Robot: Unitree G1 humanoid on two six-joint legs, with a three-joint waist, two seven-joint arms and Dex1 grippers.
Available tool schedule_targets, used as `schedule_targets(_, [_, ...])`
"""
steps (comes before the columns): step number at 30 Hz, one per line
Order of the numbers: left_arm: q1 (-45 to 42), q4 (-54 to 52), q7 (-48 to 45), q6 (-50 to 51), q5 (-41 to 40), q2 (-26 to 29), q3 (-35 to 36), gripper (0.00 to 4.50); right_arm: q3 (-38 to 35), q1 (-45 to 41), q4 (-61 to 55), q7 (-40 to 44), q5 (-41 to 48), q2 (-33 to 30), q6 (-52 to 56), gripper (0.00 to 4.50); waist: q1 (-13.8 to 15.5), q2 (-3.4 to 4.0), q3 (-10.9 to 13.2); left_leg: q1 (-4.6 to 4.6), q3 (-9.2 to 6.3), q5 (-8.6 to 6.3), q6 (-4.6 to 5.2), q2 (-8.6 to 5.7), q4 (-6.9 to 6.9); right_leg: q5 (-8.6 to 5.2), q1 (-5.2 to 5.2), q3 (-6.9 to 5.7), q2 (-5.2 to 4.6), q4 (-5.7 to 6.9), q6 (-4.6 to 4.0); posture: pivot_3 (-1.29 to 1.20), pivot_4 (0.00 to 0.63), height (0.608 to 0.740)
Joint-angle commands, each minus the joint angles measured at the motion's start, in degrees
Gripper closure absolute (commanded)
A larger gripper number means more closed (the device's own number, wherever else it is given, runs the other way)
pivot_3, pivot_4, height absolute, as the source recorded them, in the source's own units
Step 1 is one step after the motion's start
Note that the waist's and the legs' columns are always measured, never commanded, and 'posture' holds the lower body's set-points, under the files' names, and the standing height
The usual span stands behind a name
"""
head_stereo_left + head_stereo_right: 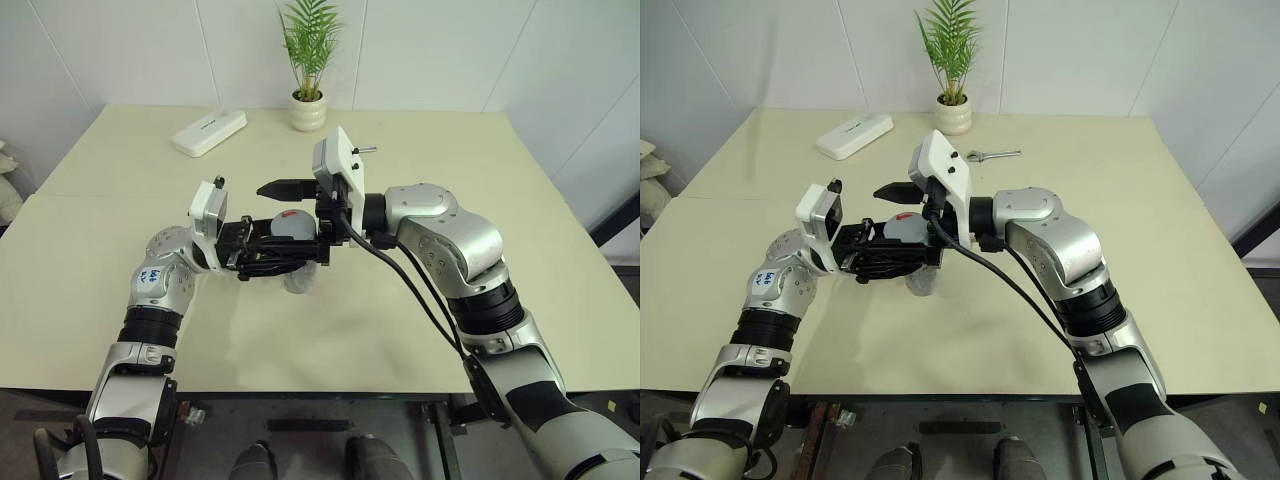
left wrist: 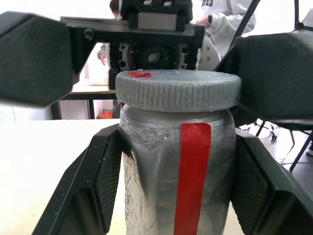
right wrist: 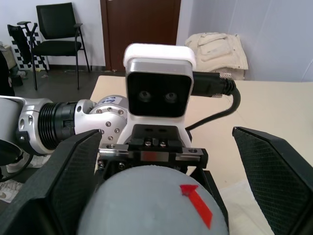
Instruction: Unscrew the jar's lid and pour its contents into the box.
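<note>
Gripping the lidded jar (image 2: 171, 171), left pincer (image 1: 300, 248); right pincer (image 3: 161, 196) spread wide, flanking lid (image 2: 178, 90).

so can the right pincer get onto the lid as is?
Probably yes: the right pincer is open, fingers straddling the lid, nothing between them. The left pincer grips the jar lower down, leaving the lid free.

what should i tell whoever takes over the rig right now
Left gripper: shut on the jar, holding it above the table.
Right gripper: open, fingers either side of the lid, not closed on it.
Lid sits on the jar, so nothing is unscrewed yet.
The box seems to lie at the back of the table.
Left: grip lid, unscrew, pour into box.
</note>
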Motion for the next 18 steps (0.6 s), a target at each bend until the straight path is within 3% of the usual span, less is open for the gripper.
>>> schedule_targets(1, [-0.3, -2.4, -6.4, -0.1, -1.5, 0.2, 0.4, 1.84, -1.8, -1.2, -1.8, 0.1, -0.1, -0.8, -0.7, 0.00, 0.0, 0.00, 0.0, 0.00, 0.00, 0.00, 0.00, 0.00, 0.00, 0.00, 0.00, 0.00, 0.00, 0.00, 0.00, 0.00, 0.150, 0.740])
schedule_targets(18, [-0.5, -1.2, -6.4, -0.6, -0.7, 0.5, 1.0, 1.84, -5.0, 3.4, -10.5, -2.9, 1.2, -7.4, 4.8, 0.00, 0.0, 0.00, 0.0, 0.00, 0.00, 0.00, 0.00, 0.00, 0.00, 0.00, 0.00, 0.00, 0.00, -0.01, 0.00, 0.00, 0.150, 0.740])
